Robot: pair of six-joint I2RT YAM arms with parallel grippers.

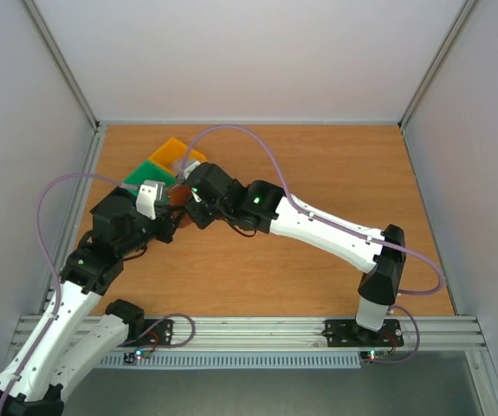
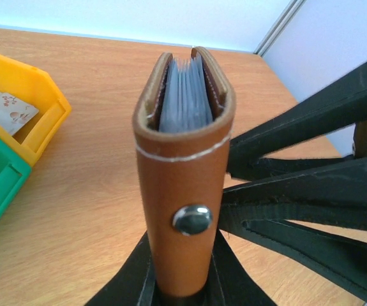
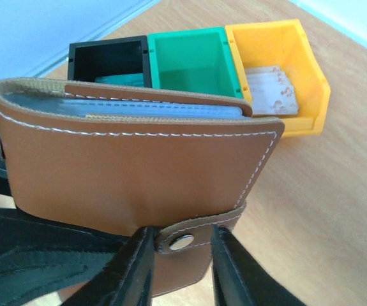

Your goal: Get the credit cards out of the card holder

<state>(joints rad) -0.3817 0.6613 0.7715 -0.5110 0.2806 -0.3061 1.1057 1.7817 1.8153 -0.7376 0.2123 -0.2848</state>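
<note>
The left gripper (image 2: 180,288) clamps the card holder (image 3: 138,166) above the worktop's left part. Its snap tab (image 3: 184,239) lies between the narrowly parted fingers of the right gripper (image 3: 178,258) — whether they pinch it is unclear.

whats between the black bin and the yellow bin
The green bin sits there, in a row with the black bin and the yellow bin; the right wrist view shows it.

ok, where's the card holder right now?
The card holder is clamped in the left tool. In the top view it is over the table's left part, beside the green bin and yellow bin, and the right tool straddles its snap tab.
</note>
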